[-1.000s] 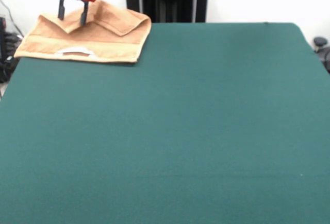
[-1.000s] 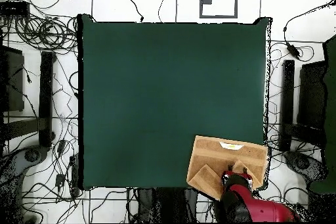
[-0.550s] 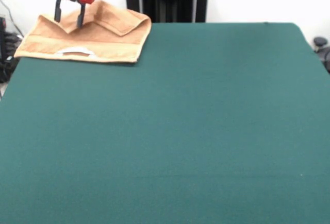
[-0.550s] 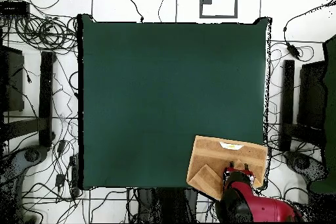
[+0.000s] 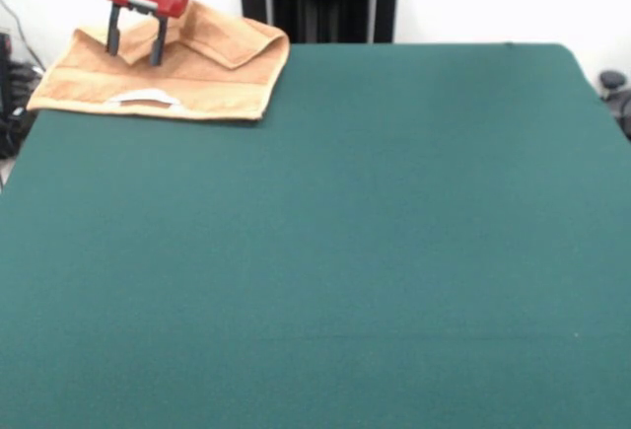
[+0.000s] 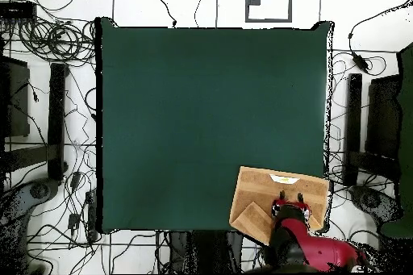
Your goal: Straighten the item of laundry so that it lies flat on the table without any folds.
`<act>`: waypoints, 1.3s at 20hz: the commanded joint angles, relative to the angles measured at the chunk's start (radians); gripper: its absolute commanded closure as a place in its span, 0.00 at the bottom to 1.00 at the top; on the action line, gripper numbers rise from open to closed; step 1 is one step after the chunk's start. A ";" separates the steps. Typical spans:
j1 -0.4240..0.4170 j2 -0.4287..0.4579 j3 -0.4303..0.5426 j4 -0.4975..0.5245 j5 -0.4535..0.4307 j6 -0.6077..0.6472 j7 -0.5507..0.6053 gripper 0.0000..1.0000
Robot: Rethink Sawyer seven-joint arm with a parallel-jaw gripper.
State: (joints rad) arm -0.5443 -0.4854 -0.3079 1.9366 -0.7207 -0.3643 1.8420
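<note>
Right now your small orange-tan terry-cloth towel (image 5: pixel 168 66) sits at the far left corner of the large dark green felt-topped table (image 5: pixel 345 251) as the front view shows it; in the overhead view the same towel (image 6: pixel 266 199) is at the table's bottom right corner, and you can see it reaching a little past the table's right edge. It is not flat: one corner is folded back over the rest, making a raised triangular flap along the edge nearest the robot, and in the front view a thick rolled fold runs along that far side. A woven band stripe crosses the cloth near its front hem, and a small white tag (image 5: pixel 145 98) lies on top close to that hem.

Your red and black gripper (image 5: pixel 135 46) hangs over the towel's far part, beside the folded flap, with its two dark fingers (image 5: pixel 157 42) spread apart and pointing down. They grasp nothing; you can see cloth between them but none pinched. From above, the gripper (image 6: pixel 289 202) shows over the towel's edge nearest the robot. Whether the fingertips touch the cloth, you cannot tell. Every other part of the green top lies bare around the towel.
</note>
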 commanded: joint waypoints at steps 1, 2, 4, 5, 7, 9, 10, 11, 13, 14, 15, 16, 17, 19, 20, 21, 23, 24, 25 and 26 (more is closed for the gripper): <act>0.062 0.064 0.062 -0.087 0.041 -0.039 0.089 0.00; 0.069 0.071 0.056 -0.090 0.049 -0.043 0.088 0.00; 0.072 0.079 0.059 -0.097 0.049 -0.031 0.090 0.00; 0.072 0.081 0.060 -0.100 0.046 -0.033 0.089 0.00; 0.068 0.078 0.066 -0.102 0.036 -0.027 0.089 0.00; 0.064 0.079 0.072 -0.109 0.028 -0.022 0.088 0.00; 0.063 0.081 0.073 -0.114 0.025 -0.024 0.085 0.00; 0.065 0.088 0.068 -0.120 0.028 -0.036 0.083 0.00; 0.066 0.109 0.062 -0.137 0.035 -0.050 0.079 0.00; 0.069 0.125 0.059 -0.152 0.042 -0.060 0.074 0.00; 0.072 0.147 0.056 -0.174 0.050 -0.071 0.066 0.00; 0.069 0.173 0.060 -0.201 0.058 -0.087 0.062 0.00; 0.067 0.200 0.064 -0.229 0.066 -0.103 0.057 0.00; 0.041 0.263 0.109 -0.323 0.051 -0.100 0.047 0.00; 0.027 0.293 0.132 -0.370 0.042 -0.103 0.043 0.00; 0.017 0.331 0.149 -0.427 0.036 -0.105 0.036 0.00; 0.016 0.419 0.152 -0.547 0.064 -0.128 0.011 0.00; 0.017 0.457 0.150 -0.600 0.082 -0.129 0.004 0.00; 0.024 0.490 0.136 -0.641 0.111 -0.154 -0.016 0.00; 0.026 0.504 0.136 -0.663 0.123 -0.144 -0.011 0.00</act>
State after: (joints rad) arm -0.5173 -0.3015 -0.3544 1.7563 -0.7619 -0.5257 1.8422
